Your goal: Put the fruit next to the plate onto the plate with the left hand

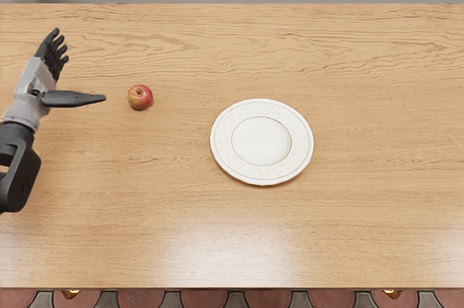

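Observation:
A small red apple (140, 96) rests on the wooden table, left of a white plate (262, 169) that holds nothing. My left hand (64, 75) comes in from the left edge and sits a short way left of the apple, apart from it. Its fingers are spread, the thumb stretched toward the fruit, and it holds nothing. The right arm does not show.
The wooden table (232, 235) spans the whole view, with its front edge near the bottom and a grey wall behind its far edge. Nothing else lies on it besides the apple and plate.

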Motion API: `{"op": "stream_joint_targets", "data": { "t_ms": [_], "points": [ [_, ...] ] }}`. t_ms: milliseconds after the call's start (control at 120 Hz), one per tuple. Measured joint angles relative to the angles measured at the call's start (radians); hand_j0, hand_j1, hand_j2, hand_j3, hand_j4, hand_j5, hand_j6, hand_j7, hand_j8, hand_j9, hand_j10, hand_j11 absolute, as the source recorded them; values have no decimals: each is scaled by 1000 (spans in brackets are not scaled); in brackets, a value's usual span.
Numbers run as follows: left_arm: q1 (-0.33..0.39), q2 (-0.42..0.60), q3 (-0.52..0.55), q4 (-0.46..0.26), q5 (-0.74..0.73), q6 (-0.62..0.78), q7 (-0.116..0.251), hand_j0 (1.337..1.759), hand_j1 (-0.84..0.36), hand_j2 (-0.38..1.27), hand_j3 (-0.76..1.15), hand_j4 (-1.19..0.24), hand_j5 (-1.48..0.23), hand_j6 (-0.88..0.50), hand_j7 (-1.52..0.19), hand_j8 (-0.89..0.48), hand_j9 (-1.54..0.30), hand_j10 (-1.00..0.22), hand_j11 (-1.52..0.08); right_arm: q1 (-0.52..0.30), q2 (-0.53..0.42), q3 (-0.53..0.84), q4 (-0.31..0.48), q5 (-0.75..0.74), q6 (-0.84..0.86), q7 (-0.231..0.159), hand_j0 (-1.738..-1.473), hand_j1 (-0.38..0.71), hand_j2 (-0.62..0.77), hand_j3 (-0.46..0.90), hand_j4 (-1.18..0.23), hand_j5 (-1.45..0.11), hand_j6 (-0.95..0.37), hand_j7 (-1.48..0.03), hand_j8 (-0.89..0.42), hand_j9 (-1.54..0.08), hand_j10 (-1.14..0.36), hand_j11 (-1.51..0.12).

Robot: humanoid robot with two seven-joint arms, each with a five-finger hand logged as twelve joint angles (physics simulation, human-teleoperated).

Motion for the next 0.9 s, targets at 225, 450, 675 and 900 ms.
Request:
{"op": "stream_joint_targets", "data": {
  "t_ms": [225,450,675,900],
  "points": [
    [-92,4,45,-5,206,-10,0,1658,315,8,0,-26,-37,-26,-37,-26,-37,-27,-37,0,0,1,0,0,0,0,-1658,-348,-2,0,0,1,6,0,4,0,3,0],
    [-399,-5,453,75,365,121,0,1658,321,6,0,-24,-31,-24,-31,-24,-31,-24,-31,1,0,1,0,0,1,0,-1658,-348,-2,0,0,1,5,0,4,0,3,0],
    [-482,-153,756,265,384,222,0,1658,325,8,0,-25,-29,-25,-29,-25,-29,-24,-29,1,0,1,0,0,1,0,-1658,-348,-2,0,0,1,5,0,4,0,3,0],
    [-549,-186,946,450,385,242,0,1658,325,8,0,-25,-29,-26,-29,-26,-28,-24,-28,4,0,1,0,0,1,0,-1658,-348,-2,0,0,1,6,0,4,0,3,0]
  ]
}}
